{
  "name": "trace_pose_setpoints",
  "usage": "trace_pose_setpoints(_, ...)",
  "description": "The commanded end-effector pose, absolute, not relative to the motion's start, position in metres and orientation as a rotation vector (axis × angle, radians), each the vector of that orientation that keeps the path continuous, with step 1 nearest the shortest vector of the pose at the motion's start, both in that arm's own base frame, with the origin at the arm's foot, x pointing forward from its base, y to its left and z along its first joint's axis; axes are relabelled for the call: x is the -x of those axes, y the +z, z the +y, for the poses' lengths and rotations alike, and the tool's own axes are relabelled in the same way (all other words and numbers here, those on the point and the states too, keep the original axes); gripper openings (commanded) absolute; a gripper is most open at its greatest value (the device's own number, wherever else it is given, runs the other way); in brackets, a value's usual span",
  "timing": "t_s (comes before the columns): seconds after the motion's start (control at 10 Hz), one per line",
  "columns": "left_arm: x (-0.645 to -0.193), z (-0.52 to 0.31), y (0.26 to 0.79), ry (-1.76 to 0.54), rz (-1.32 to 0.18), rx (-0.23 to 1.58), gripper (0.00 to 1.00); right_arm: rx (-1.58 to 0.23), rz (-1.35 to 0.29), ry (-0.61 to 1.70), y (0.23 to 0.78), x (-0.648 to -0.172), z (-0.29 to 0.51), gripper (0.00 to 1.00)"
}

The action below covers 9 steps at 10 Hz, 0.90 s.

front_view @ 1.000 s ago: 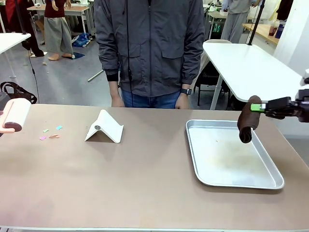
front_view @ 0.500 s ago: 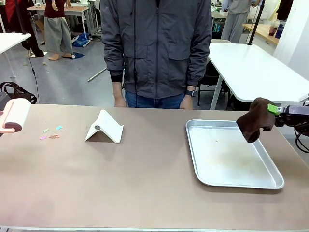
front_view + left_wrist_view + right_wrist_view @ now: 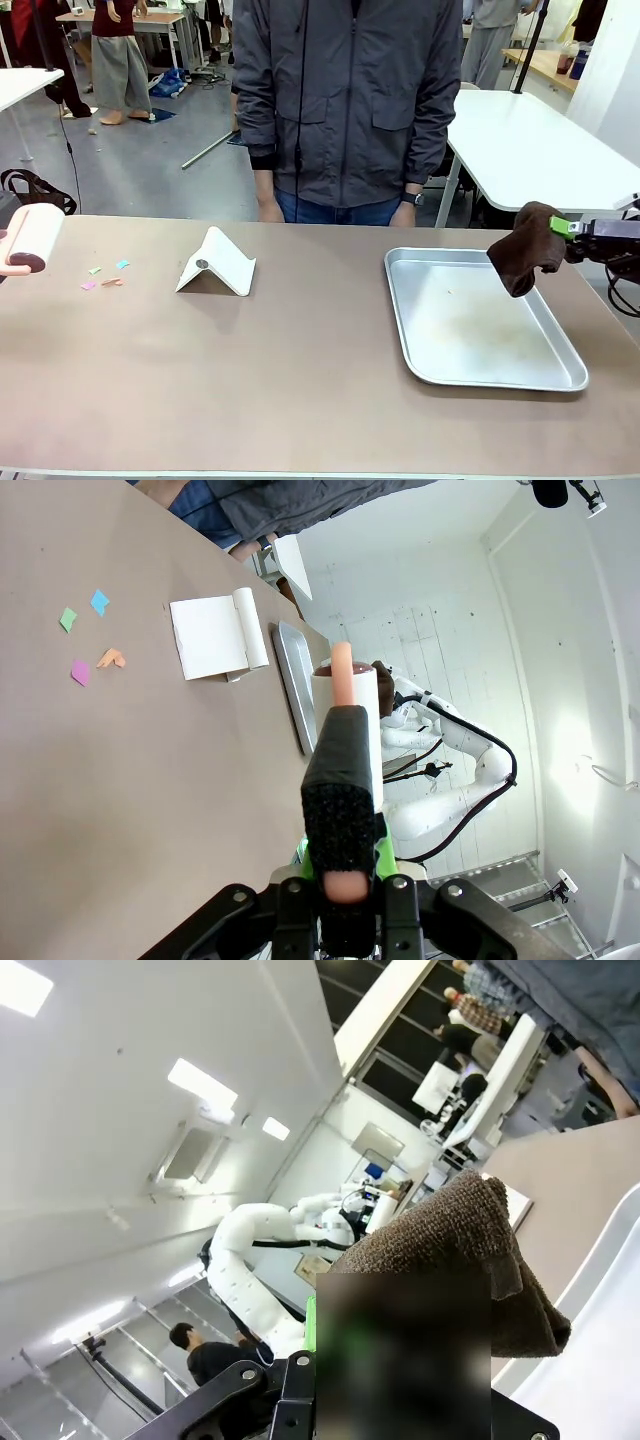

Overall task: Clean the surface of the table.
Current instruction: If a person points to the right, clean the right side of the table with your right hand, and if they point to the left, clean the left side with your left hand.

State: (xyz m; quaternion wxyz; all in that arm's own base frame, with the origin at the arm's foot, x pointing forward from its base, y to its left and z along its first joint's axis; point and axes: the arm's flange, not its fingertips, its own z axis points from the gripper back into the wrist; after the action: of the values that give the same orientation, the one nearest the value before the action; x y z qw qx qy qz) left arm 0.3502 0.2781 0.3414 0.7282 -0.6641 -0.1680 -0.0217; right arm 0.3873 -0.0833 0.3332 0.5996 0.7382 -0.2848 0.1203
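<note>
The right gripper [image 3: 568, 227], clamped on a brown cloth [image 3: 525, 260], has drawn back toward the frame's right edge, leaving the cloth bunched over the tray's [image 3: 400, 320] right rim. Wiping seems not yet begun. The table [image 3: 300, 370] fills the lower frame, with paper scraps [image 3: 105, 275] at left. The left wrist view adds the left gripper [image 3: 345, 875] closed on a roller's [image 3: 345, 695] handle.
</note>
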Motion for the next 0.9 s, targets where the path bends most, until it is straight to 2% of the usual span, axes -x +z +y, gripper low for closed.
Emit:
trace_pose_setpoints(0.0,-0.348,0.274,0.345,-0.054,-0.375,1.463,0.0,-1.722,-0.673,0.282,0.34,-0.381,-0.083,0.08)
trace_pose_setpoints(0.3,-0.348,0.274,0.345,-0.054,-0.375,1.463,0.0,-1.711,-0.662,0.278,0.333,-0.387,-0.084,0.08)
trace_pose_setpoints(0.5,-0.348,0.274,0.345,-0.054,-0.375,1.463,0.0,-1.469,-0.593,0.251,0.332,-0.401,-0.06,0.08)
trace_pose_setpoints(0.8,-0.348,0.274,0.345,-0.054,-0.375,1.463,0.0,-1.293,-0.535,0.227,0.317,-0.426,-0.037,0.08)
